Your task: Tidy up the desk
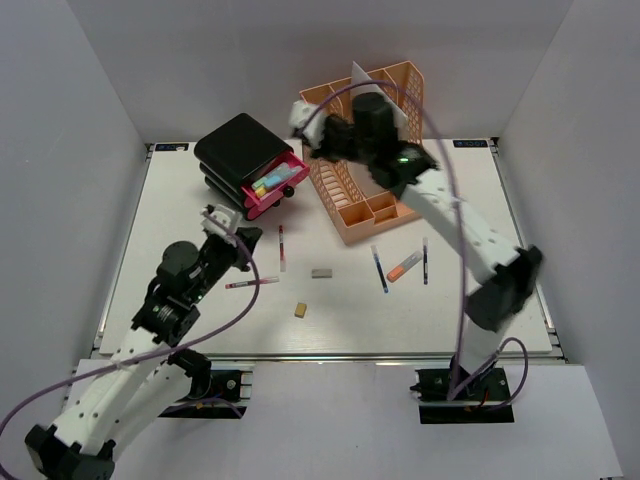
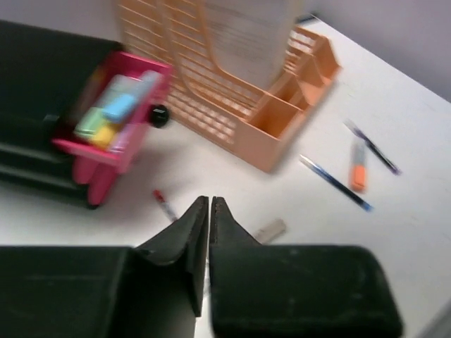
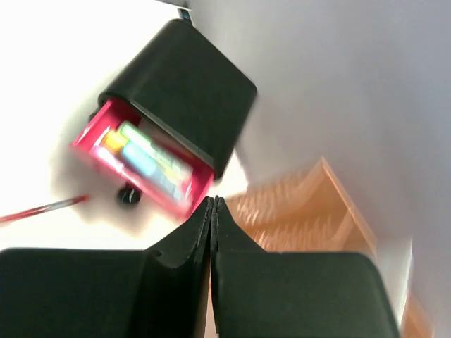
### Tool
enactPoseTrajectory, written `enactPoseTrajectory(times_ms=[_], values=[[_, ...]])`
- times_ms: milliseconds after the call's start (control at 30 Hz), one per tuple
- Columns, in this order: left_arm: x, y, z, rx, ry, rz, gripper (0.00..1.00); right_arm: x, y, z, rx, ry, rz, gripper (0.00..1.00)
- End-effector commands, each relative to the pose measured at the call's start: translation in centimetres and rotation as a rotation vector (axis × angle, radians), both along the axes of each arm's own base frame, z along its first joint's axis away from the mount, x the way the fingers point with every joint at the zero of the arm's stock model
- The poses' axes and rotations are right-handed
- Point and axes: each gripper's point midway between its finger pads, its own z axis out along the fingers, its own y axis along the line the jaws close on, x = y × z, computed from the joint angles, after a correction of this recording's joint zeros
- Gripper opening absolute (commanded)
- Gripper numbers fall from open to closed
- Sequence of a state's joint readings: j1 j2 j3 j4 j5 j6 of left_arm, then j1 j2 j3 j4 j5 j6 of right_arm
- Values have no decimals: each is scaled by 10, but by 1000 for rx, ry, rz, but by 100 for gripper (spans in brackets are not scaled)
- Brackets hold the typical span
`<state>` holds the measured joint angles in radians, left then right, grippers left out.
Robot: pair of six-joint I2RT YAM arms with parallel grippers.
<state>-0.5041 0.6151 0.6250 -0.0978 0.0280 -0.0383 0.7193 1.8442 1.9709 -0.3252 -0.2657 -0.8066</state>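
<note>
Desk (image 1: pixel 450 320) filled the frame's middle, roughly half sorted by my read: open pink drawer (image 1: pixel 275 183) upper left held items, but pens (image 1: pixel 380 268), an orange marker (image 1: pixel 404 266) and a grey eraser (image 1: pixel 321 272) lay loose at centre, left gripper (image 2: pixel 210 208) and right gripper (image 3: pixel 213 205) both pinched together, empty.
</note>
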Motion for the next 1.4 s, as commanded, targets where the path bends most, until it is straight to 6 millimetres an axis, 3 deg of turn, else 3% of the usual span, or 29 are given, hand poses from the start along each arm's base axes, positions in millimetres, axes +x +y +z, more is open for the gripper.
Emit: enactPoseTrajectory(times_ms=[0,33,67,100,133,167,200,233,267,300,333,400,433,467,500,533,600,667,700,733,800,833,867,967,1000,1067,1100,1133,1367], values=[[-8,-45,-17,-10,82,-235,15,-25,-62,-3,144,329,-142,0],[-9,-54,-10,-36,104,-270,13,-35,-87,12,192,346,-166,0],[-11,-64,-12,-41,138,-325,13,-37,-104,-16,213,468,-218,0],[-5,-73,-26,-36,209,-346,14,-47,-111,-18,240,518,-202,0],[-2,-80,-15,-57,225,-363,17,-56,-130,-9,278,529,-215,0],[-3,-87,-15,-67,251,-388,21,-57,-147,-31,282,596,-250,0],[-2,-97,-21,-79,299,-416,26,-73,-152,-24,330,648,-221,0],[3,-102,-11,-93,291,-427,32,-67,-175,-29,361,677,-262,0],[3,-110,-9,-97,306,-447,43,-77,-178,-41,365,741,-234,0],[3,-123,-22,-89,368,-472,48,-85,-182,-38,398,772,-223,0],[6,-132,-10,-94,363,-489,51,-78,-203,-41,434,788,-267,0],[1,-155,-19,-68,434,-525,57,-91,-205,-53,465,890,-217,1],[3,-168,-39,-33,497,-527,59,-85,-223,-56,499,907,-245,24],[6,-182,-29,-24,490,-538,60,-86,-227,-60,508,939,-231,36],[5,-190,-36,-1,521,-537,61,-92,-227,-67,526,1017,-189,43],[2,-204,-58,53,576,-514,61,-83,-250,-69,582,1033,-227,48],[2,-219,-56,66,584,-500,62,-88,-255,-81,607,1089,-192,49],[0,-234,-78,123,622,-460,63,-81,-281,-90,584,1038,-307,49],[1,-242,-75,120,617,-449,64,-80,-287,-84,572,984,-334,50],[1,-253,-85,146,613,-431,65,-74,-306,-85,583,920,-412,50],[3,-265,-93,170,604,-416,65,-73,-321,-92,611,906,-457,51],[-1,-274,-97,189,594,-425,66,-73,-323,-91,615,901,-453,52],[0,-282,-116,226,606,-426,66,-73,-325,-93,620,923,-455,52],[5,-309,-118,254,564,-442,68,-75,-334,-93,643,947,-439,56],[7,-323,-127,278,554,-452,68,-75,-339,-94,654,955,-449,65],[10,-334,-136,313,534,-458,69,-76,-343,-93,667,953,-439,71],[19,-336,-153,345,536,-423,69,-77,-347,-93,677,957,-449,71],[19,-345,-147,346,514,-430,70,-78,-350,-92,684,953,-444,72],[40,-367,-166,420,462,-411,70,-82,-363,-88,711,920,-458,71]])
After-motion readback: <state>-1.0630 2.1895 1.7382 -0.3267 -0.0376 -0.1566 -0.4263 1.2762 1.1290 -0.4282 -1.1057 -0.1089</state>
